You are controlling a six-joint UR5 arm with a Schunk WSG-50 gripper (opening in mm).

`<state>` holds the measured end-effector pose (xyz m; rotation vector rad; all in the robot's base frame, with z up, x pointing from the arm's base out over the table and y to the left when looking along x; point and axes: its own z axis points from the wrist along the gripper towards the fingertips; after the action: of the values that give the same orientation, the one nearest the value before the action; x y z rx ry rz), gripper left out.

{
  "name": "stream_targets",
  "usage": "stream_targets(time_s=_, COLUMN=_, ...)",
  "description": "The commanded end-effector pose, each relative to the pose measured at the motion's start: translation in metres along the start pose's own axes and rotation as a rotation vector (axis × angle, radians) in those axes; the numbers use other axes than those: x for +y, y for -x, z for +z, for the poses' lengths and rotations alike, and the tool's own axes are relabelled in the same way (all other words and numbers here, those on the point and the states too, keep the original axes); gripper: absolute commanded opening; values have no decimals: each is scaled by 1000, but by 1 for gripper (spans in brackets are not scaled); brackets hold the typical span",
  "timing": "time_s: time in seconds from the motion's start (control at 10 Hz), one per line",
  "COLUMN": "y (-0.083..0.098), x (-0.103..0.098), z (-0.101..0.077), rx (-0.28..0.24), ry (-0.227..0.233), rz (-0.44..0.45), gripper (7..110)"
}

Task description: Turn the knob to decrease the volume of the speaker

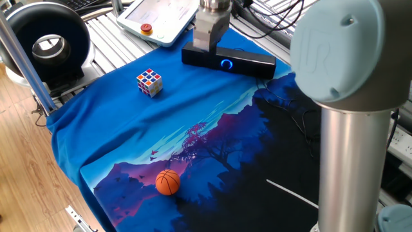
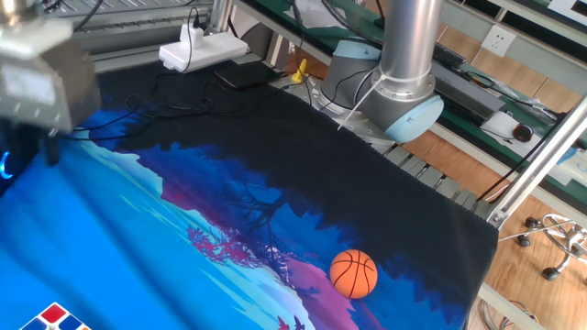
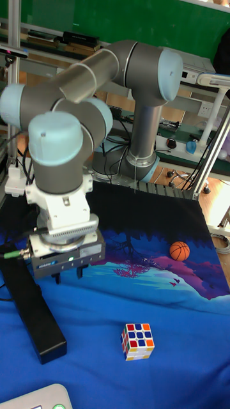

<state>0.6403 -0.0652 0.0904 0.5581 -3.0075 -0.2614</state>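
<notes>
The speaker (image 1: 228,62) has a matt black plastic casing; the Rubik's cube (image 3: 138,340) is glossy plastic with coloured stickers. The printed table cover (image 1: 193,129) is smooth cloth, creased at its hanging edge, and the basketball (image 1: 168,182) looks matt and rubbery. The arm (image 3: 128,70) shows brushed metal tubes with smooth pale-blue plastic caps.

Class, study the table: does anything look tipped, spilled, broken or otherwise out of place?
Nothing stands out. The speaker lies flat on the printed cloth with its knob glowing blue; the puzzle cube and orange ball sit intact, apart from each other.
</notes>
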Motion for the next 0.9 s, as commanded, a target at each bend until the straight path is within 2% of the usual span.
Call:
stream_targets(time_s=0.0, y=-19, x=29, z=-38, rx=-18, ry=59, rz=207, gripper=44)
stream_targets(time_s=0.1, y=-21, x=27, z=-45, rx=-41, ry=44, rz=228, gripper=7)
stream_targets(time_s=0.2, y=-27, x=33, z=-51, rx=-65, ry=53, rz=254, gripper=7)
stream_targets(time_s=0.3, y=-26, x=39, z=-50, rx=-112, ry=61, rz=298, gripper=7)
stream_targets(time_s=0.4, y=-23, x=19, z=-48, rx=-167, ry=-25, rz=340, gripper=7)
stream_targets(time_s=0.5, y=-21, x=-14, z=-52, rx=-204, ry=-148, rz=378, gripper=7)
stream_targets(time_s=0.6, y=-21, x=0, z=-49, rx=-194, ry=-92, rz=417, gripper=7)
stream_targets(time_s=0.7, y=-21, x=0, z=-46, rx=-193, ry=-89, rz=449, gripper=7)
stream_targets(time_s=0.8, y=-27, x=-8, z=-43, rx=-169, ry=-128, rz=447, gripper=7)
